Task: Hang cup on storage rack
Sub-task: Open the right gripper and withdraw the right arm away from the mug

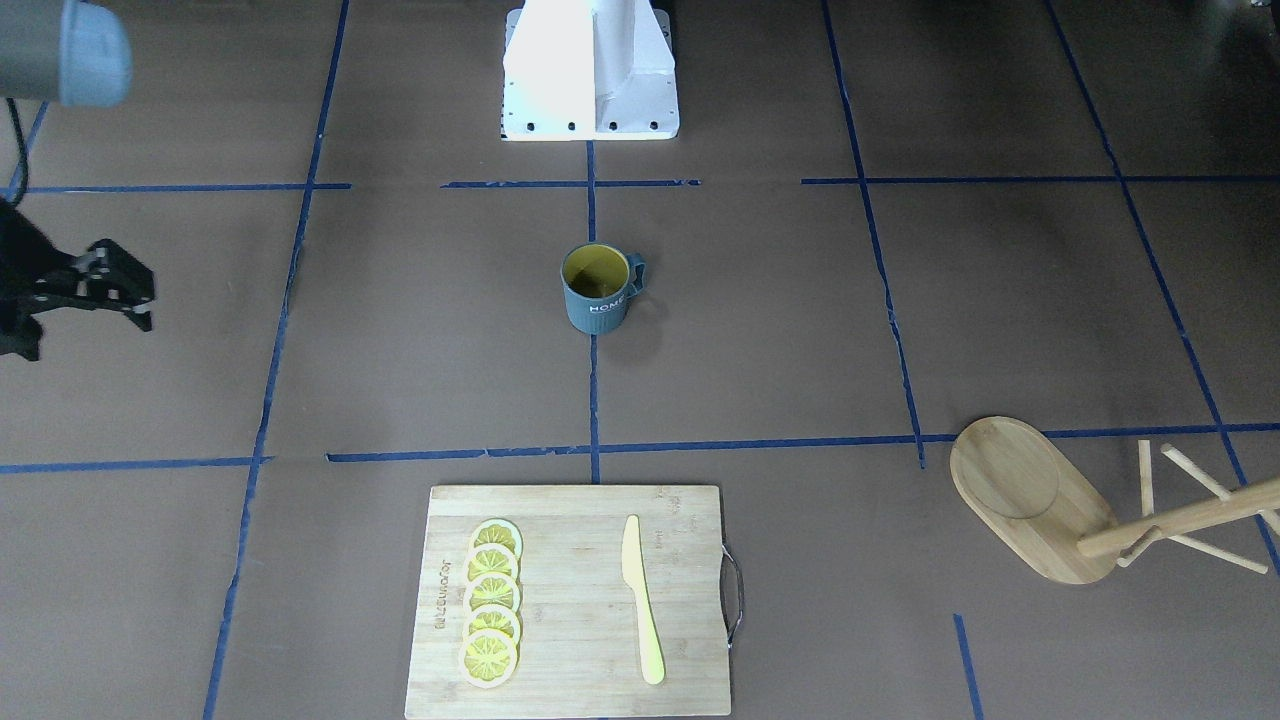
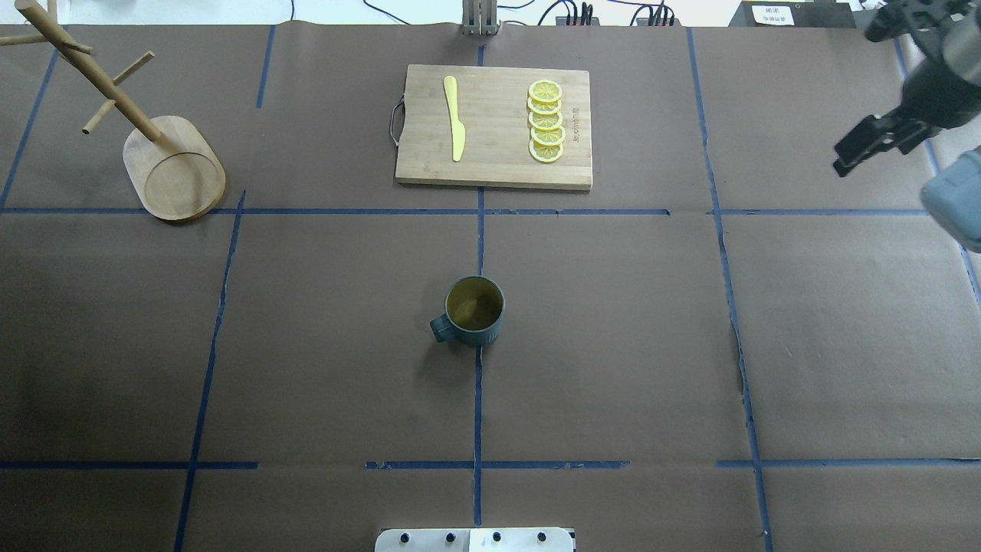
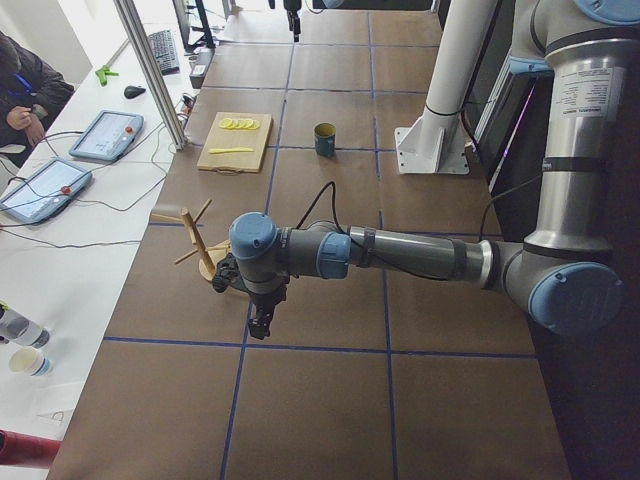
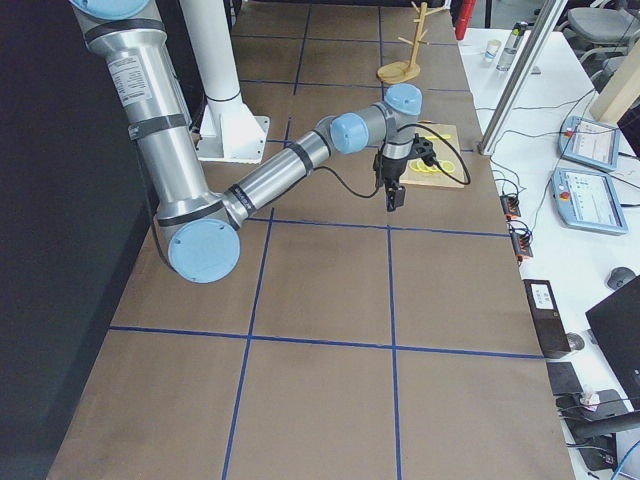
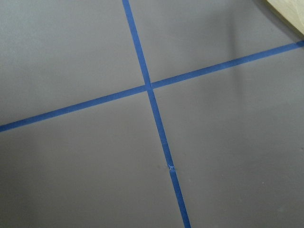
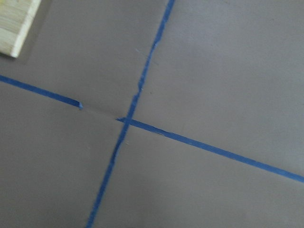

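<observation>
The cup stands upright at the table's middle, also in the overhead view, with its handle toward the robot's left. The storage rack stands upright at the far left of the table; its oval base shows in the front view. My right gripper hangs above the far right of the table, far from the cup, and looks open and empty; it also shows in the front view. My left gripper shows only in the exterior left view, beside the rack. It is empty, but I cannot tell whether it is open or closed.
A bamboo cutting board lies at the far middle with a yellow knife and several lemon slices. The robot's white base is behind the cup. Blue tape lines cross the brown table. An operator sits past the table's far side.
</observation>
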`<state>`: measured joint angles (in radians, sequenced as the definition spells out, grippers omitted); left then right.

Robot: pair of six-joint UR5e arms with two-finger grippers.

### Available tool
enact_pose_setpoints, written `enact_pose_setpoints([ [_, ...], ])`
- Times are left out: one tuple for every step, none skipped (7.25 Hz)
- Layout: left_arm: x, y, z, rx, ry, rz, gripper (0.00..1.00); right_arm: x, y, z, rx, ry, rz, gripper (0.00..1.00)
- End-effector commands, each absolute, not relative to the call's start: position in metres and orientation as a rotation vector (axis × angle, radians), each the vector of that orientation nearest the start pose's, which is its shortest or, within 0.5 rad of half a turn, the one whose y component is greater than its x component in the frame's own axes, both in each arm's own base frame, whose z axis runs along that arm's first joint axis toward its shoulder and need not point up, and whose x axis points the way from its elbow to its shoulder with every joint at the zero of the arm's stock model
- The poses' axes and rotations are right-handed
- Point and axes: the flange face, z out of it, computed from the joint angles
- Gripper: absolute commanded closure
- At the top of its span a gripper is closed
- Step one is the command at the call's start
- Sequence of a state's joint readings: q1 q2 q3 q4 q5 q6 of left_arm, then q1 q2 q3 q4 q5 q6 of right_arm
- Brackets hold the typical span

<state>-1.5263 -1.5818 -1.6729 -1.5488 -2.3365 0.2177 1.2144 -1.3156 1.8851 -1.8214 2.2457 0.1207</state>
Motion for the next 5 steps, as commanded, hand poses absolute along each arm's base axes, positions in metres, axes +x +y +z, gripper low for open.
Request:
enact_pose_setpoints([
  [-0.038, -0.514, 0.601, 0.201, 0.747, 0.308, 0.00, -0.017, -0.514, 0.505, 0.134, -0.742, -0.401, 0.00],
  [-0.030, -0.529, 0.598, 0.191, 0.755, 0.318, 0.00, 0.015, -0.492, 0.552, 0.097, -0.748, -0.387, 0.00],
  [-0.030, -0.527, 0.602, 0.184, 0.759, 0.317, 0.00, 0.039, -0.462, 0.594, 0.034, -0.753, -0.310, 0.00],
  [-0.030, -0.527, 0.620, 0.155, 0.768, 0.306, 0.00, 0.054, -0.437, 0.619, -0.008, -0.754, -0.258, 0.00],
  [-0.025, -0.528, 0.605, 0.182, 0.839, 0.315, 0.00, 0.063, -0.414, 0.639, -0.047, -0.758, -0.219, 0.00],
])
